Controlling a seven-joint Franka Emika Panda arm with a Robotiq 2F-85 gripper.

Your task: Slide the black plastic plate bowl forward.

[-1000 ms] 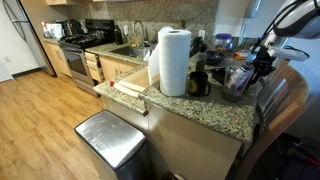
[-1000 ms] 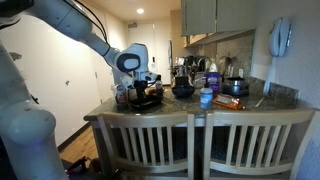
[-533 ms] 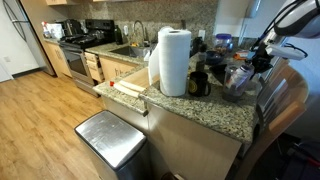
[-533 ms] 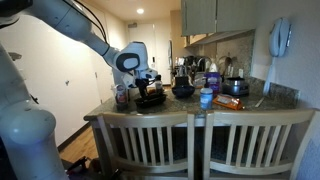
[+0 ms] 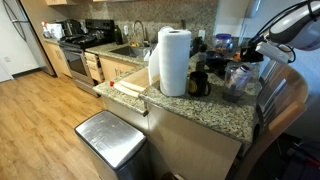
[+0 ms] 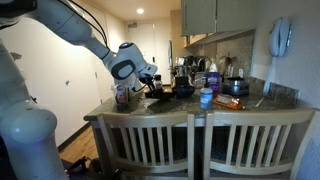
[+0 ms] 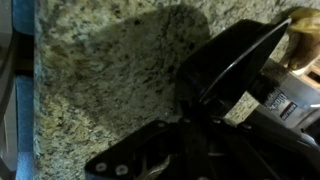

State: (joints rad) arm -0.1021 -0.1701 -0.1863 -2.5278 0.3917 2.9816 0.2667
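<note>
A: The claw [image 7: 195,128] is pressed dark against the rim of the black plastic bowl [image 7: 232,62]. Clenched, not released.

B: The bowl looks tilted, held above the worktop [image 7: 100,70]. An uneven push may flip it.

A: Farther along, a bluish container [image 6: 205,98] stands mid-worktop. Overshoot and the bowl strikes it.

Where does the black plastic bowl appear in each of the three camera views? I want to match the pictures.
In an exterior view, the black plastic bowl sits left of centre, below the robot arm.
In an exterior view, it is lost in the clutter under the robot arm, far right.
Wrist view: upper right, glossy.
Shared landmark: the speckled granite counter.
</note>
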